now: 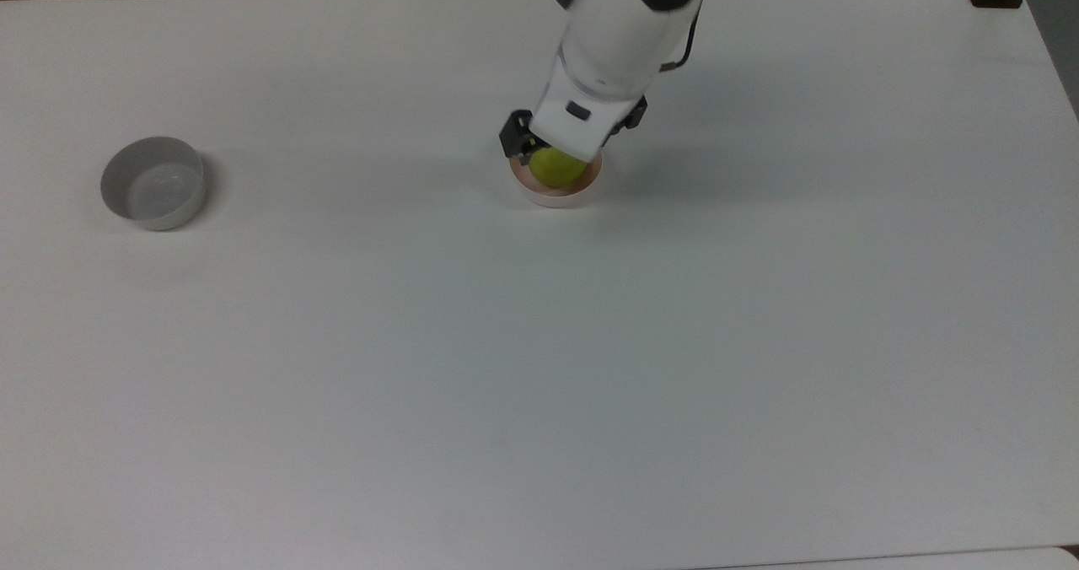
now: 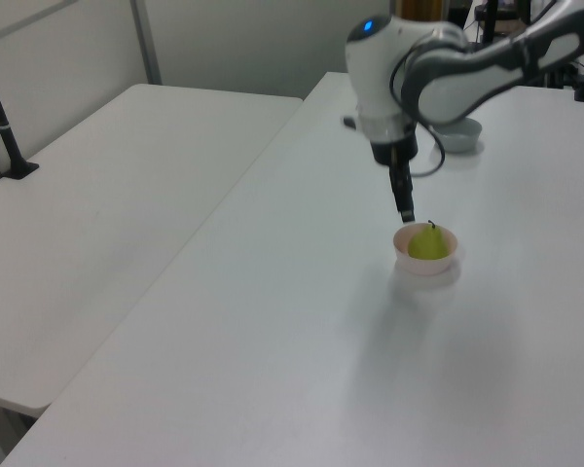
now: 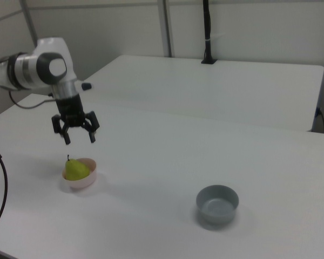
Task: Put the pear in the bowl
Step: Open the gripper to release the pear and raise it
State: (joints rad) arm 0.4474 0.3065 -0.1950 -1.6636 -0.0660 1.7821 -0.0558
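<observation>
The yellow-green pear (image 1: 555, 168) (image 2: 427, 243) (image 3: 74, 169) sits upright inside the pale pink bowl (image 1: 558, 196) (image 2: 426, 264) (image 3: 85, 179), its dark stem pointing up. My gripper (image 3: 79, 137) (image 2: 406, 213) hangs above the bowl, apart from the pear, with its two fingers spread open and nothing between them. In the top view the arm's white wrist covers the far rim of the bowl, and one dark finger (image 1: 512, 138) shows at the bowl's left.
A grey straight-sided bowl (image 1: 154, 182) (image 3: 217, 204) stands far off at the top view's left, near the front in the right view. A second table (image 3: 216, 86) lies beyond. A black post (image 2: 2, 126) stands on it.
</observation>
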